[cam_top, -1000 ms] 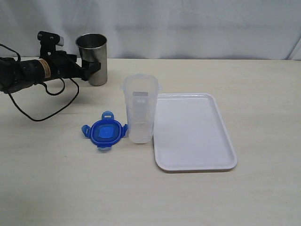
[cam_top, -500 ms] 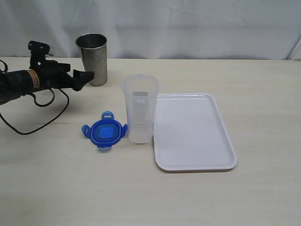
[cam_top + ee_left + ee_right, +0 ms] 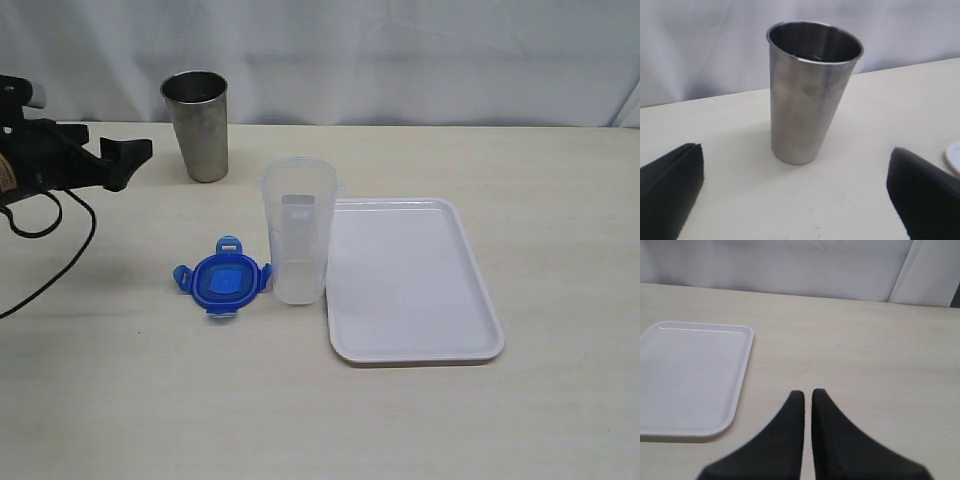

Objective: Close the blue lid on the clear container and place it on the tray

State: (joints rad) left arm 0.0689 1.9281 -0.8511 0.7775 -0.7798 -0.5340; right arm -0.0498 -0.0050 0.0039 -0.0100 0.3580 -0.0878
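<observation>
The blue lid (image 3: 222, 280) lies flat on the table just left of the clear container (image 3: 297, 231), which stands upright and uncovered at the left edge of the white tray (image 3: 430, 300). The tray (image 3: 690, 375) holds nothing. My left gripper (image 3: 130, 160) hovers at the far left, open and holding nothing, well away from lid and container. In the left wrist view its two dark fingers (image 3: 670, 185) stand wide apart. My right gripper (image 3: 807, 392) is shut on nothing, right of the tray; it is out of the exterior view.
A shiny steel cup (image 3: 198, 125) stands upright at the back left, and the left gripper points at the cup (image 3: 807, 90). A black cable (image 3: 60, 250) trails over the table under the left arm. A white cloth backdrop closes the far side.
My left arm has drawn back to the left, away from the steel cup, which it had been around a second ago. The cup stays standing. Lid, container and tray have not moved.
</observation>
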